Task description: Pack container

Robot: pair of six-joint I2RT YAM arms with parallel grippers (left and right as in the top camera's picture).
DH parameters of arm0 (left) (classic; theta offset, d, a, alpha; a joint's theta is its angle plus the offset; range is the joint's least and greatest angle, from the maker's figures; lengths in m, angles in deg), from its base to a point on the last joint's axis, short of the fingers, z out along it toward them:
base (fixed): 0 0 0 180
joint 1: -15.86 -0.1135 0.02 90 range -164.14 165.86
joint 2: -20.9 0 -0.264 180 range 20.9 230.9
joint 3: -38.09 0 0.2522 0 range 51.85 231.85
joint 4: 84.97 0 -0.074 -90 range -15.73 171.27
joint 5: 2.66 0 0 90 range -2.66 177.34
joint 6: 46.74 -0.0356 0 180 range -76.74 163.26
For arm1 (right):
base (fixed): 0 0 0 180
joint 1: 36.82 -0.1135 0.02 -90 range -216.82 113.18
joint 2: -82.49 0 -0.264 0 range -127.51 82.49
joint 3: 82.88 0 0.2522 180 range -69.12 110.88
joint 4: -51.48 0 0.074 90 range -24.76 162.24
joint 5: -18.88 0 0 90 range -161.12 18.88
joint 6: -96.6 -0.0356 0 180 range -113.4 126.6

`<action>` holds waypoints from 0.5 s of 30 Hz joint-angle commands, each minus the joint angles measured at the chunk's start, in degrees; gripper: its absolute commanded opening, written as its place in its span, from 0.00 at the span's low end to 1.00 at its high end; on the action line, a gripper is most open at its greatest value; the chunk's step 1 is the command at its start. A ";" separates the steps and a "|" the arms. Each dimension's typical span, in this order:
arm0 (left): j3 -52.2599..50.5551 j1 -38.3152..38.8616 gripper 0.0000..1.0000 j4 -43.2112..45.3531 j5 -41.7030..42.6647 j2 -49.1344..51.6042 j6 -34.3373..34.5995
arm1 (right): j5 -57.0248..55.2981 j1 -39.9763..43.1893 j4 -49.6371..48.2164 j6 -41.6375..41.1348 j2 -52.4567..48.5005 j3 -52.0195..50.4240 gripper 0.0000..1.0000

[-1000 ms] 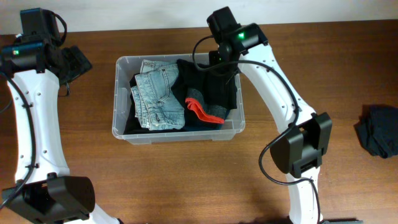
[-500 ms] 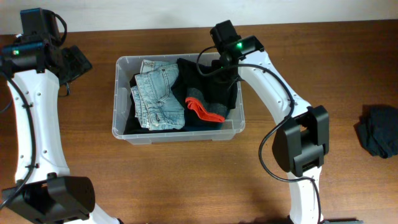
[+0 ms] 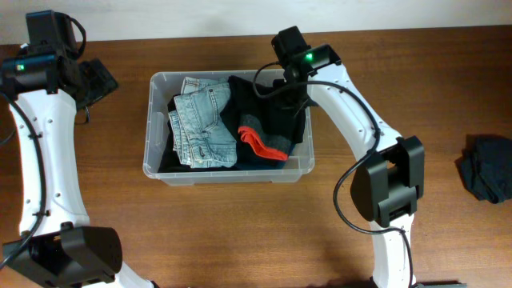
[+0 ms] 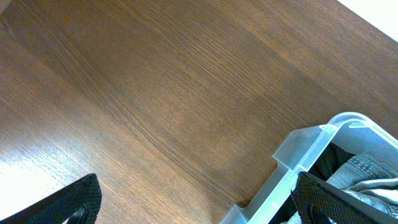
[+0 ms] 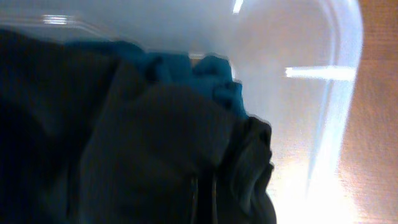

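Note:
The clear plastic container [image 3: 149,120] stands at the table's middle back, holding folded light-blue jeans [image 3: 204,128], a black garment [image 3: 272,104] and a grey and red piece [image 3: 260,142]. My right gripper [image 3: 292,90] reaches down into the container's back right corner, shut, with its tips [image 5: 205,199] buried in the black garment [image 5: 155,155]; whether it pinches cloth is unclear. Blue fabric [image 5: 205,71] and the container wall [image 5: 298,81] show behind it. My left gripper [image 3: 96,80] hovers open over bare table left of the container, one corner [image 4: 311,140] of which lies by its right finger [image 4: 323,199].
A dark crumpled cloth pile [image 3: 488,166] lies at the table's far right edge. Brown wooden tabletop [image 3: 240,232] stretches in front of the container. A white wall runs along the back edge.
My right wrist turned and shifted slightly over the container's back right corner, and is still moving. The left arm and the clothes have not moved.

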State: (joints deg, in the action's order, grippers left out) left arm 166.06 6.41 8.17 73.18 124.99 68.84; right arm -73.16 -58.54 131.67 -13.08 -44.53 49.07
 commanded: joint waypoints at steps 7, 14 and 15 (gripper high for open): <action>0.35 -0.20 0.99 -0.07 -0.22 -1.14 0.55 | 2.75 -3.23 8.02 -0.28 4.46 4.70 0.04; 0.35 -0.20 0.99 -0.07 -0.22 -1.14 0.55 | 2.64 -6.51 8.87 -3.13 3.80 1.75 0.04; 0.35 -0.20 0.99 -0.07 -0.22 -1.14 0.52 | 2.64 -6.75 8.55 -3.67 3.80 0.79 0.04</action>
State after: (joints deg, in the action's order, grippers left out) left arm 166.06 6.41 8.17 73.18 124.99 68.84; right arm -70.80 -64.28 140.40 -14.13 -41.40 52.13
